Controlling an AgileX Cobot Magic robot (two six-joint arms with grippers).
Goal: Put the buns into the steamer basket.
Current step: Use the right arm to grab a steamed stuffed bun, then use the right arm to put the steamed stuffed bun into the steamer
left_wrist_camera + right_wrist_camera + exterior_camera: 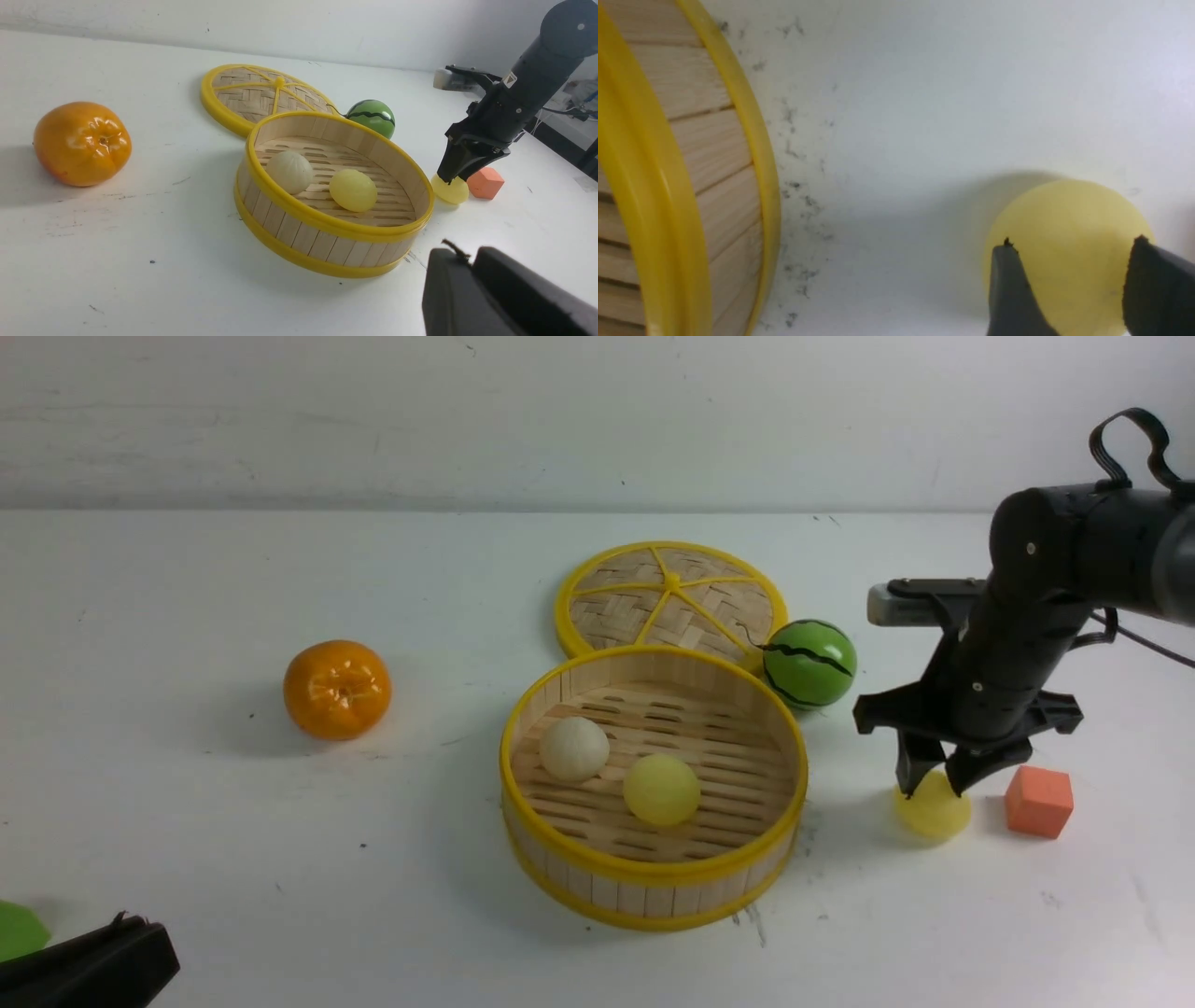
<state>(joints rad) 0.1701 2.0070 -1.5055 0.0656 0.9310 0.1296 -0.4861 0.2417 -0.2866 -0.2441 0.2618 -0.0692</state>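
1. The round bamboo steamer basket [653, 875] with yellow rims stands on the white counter [187, 821], near the middle.
2. On its slatted floor lie a smooth off-white bun [573, 749] and a pale yellow bun [661, 790], just beside each other.
3. The third bun [934, 814], also pale yellow, rests on the counter to the basket's right, near an orange-red cube [1038, 801].
4. The right hand [936, 784] points down onto it, dark fingers [1013, 289] parted wide and straddling the bun's top.
5. The left hand [472, 255] is held high at the near left, narrow, its tips almost together, with nothing between them.
6. A flat woven yellow-rimmed lid [670, 602] lies behind the basket, with a green striped ball [809, 664] beside it. A glossy orange fruit [337, 689] sits well apart to the left.
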